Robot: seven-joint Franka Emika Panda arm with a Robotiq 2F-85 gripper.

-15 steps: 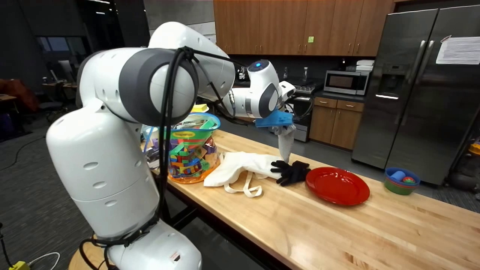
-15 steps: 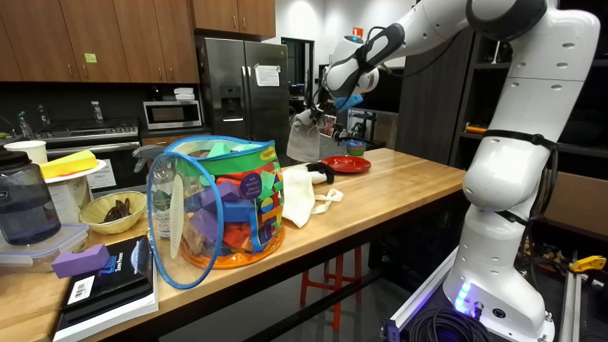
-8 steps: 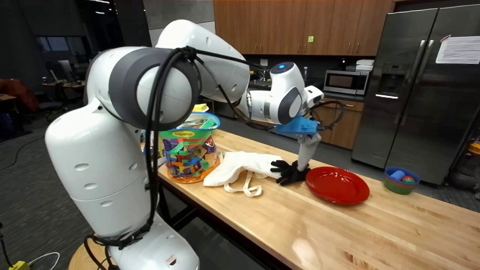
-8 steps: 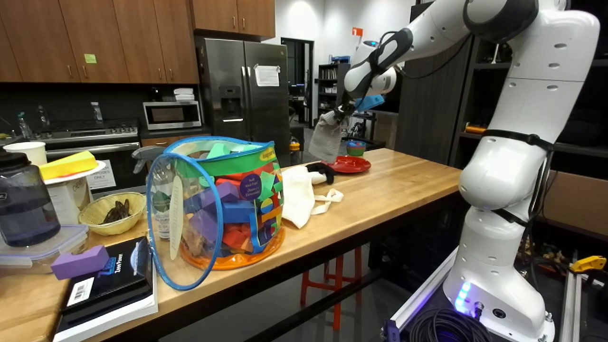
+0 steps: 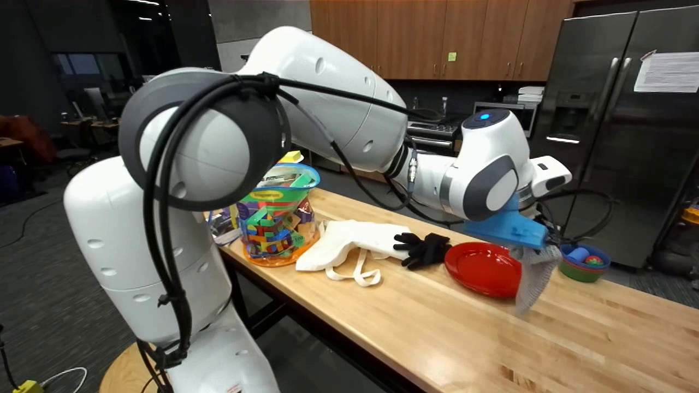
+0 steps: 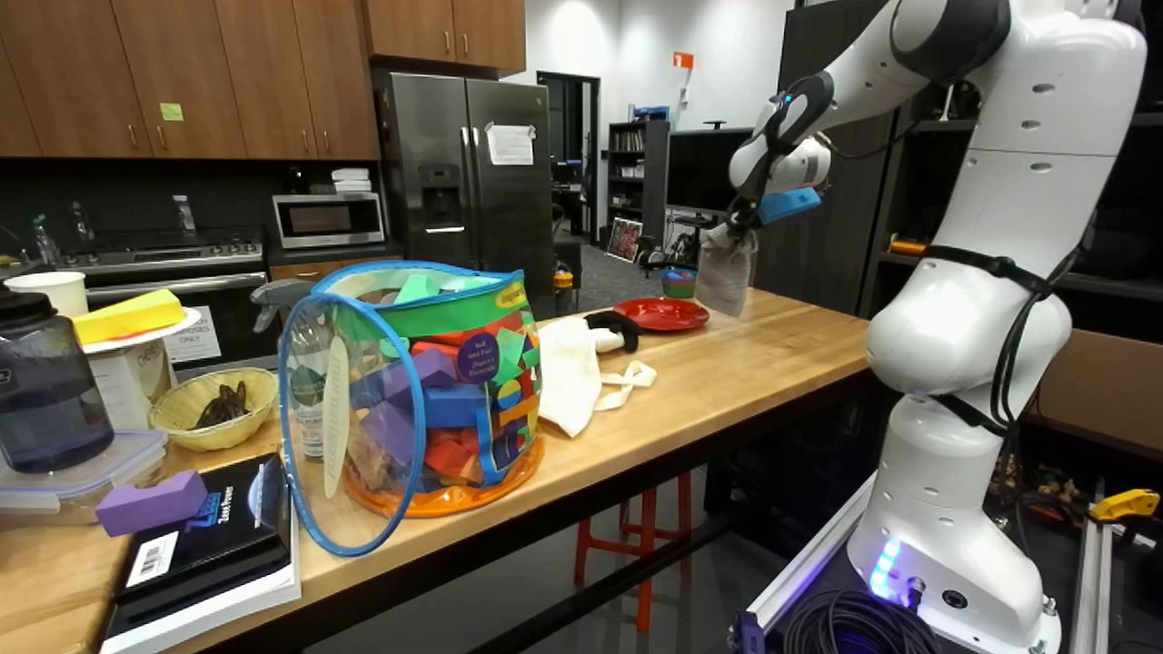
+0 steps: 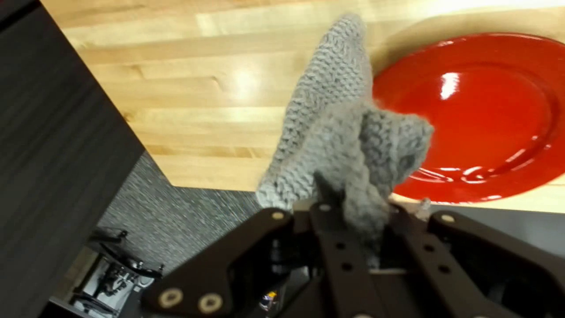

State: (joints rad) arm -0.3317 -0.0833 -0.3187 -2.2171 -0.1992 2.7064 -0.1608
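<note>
My gripper (image 7: 358, 207) is shut on a grey knitted cloth (image 7: 335, 84). Folds of it are bunched between the fingers, and the rest hangs down in a long narrow drape. In an exterior view the cloth (image 5: 534, 278) covers one edge of a shiny red plate (image 5: 480, 267) from sight. The gripper (image 6: 740, 222) is high over the wooden table in an exterior view, past the plate (image 6: 661, 314). Whether the cloth's lower end touches the table cannot be told. A pair of black gloves (image 5: 425, 251) lies beside the plate, partly against a white cloth bag (image 5: 360, 236).
Stacked coloured bowls (image 5: 584, 265) holding small toys stand beyond the plate. A clear bag of foam blocks (image 6: 454, 391) stands near the white bag. Further along are a wicker basket (image 6: 215, 407), a black box (image 6: 213, 522) on a book and a dark jug (image 6: 50, 391).
The arm has reached further out along the table, carrying the grey cloth from above the gloves to the plate's far side. The plate, gloves and bags have stayed put.
</note>
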